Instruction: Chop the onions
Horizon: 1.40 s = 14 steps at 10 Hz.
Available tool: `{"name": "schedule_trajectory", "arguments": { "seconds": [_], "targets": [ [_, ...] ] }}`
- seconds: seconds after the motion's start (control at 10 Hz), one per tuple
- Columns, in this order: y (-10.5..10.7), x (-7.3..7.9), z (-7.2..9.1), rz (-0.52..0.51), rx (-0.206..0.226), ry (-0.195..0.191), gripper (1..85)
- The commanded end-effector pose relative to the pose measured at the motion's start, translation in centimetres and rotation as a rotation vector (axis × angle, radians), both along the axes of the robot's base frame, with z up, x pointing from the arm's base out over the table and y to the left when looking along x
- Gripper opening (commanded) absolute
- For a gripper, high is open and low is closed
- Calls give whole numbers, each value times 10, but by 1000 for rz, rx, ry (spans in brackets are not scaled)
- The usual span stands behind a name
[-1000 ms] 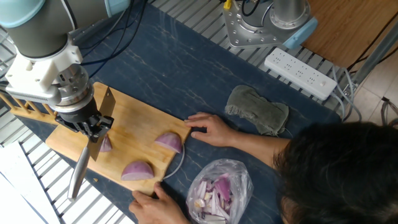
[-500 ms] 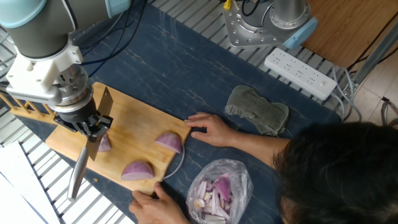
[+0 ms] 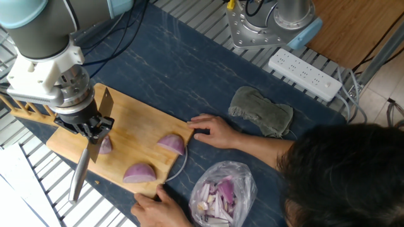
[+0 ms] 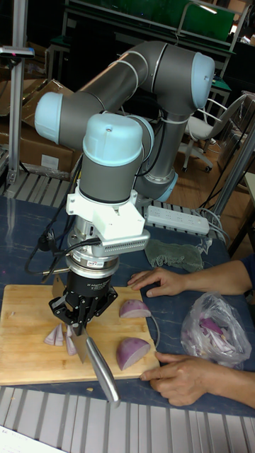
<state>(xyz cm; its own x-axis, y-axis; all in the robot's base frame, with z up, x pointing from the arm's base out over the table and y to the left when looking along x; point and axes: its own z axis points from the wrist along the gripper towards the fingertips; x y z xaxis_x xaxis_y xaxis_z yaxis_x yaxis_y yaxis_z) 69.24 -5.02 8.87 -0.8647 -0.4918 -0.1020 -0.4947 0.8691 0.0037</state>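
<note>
On the wooden cutting board [image 3: 139, 129] [image 4: 28, 368] lie red onion wedges: one large wedge [image 3: 139, 172] [image 4: 133, 351] near the front edge, another [image 3: 172, 144] [image 4: 134, 308] by the right edge, and small cut pieces [image 3: 106, 145] [image 4: 60, 337] under the tool. My gripper [image 3: 91, 129] [image 4: 79, 318] is shut on a knife [image 3: 81, 169] [image 4: 99, 368] whose blade points down at the small pieces, its handle slanting toward the front edge.
A person's two hands [image 3: 213, 131] [image 4: 180, 379] hold the board's right side. A clear bag of onion scraps [image 3: 221, 192] [image 4: 211, 327] and a grey cloth [image 3: 260, 111] lie on the blue mat, a power strip on the metal grating beside it. Metal grating borders the mat.
</note>
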Motion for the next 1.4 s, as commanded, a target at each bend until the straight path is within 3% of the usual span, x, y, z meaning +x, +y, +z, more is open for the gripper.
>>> {"name": "schedule_trajectory", "arguments": {
  "seconds": [0.0,1.3],
  "targets": [
    [4,1,0,-14,22,-1,10],
    [4,12,-12,-9,23,-34,10]
  ]
}}
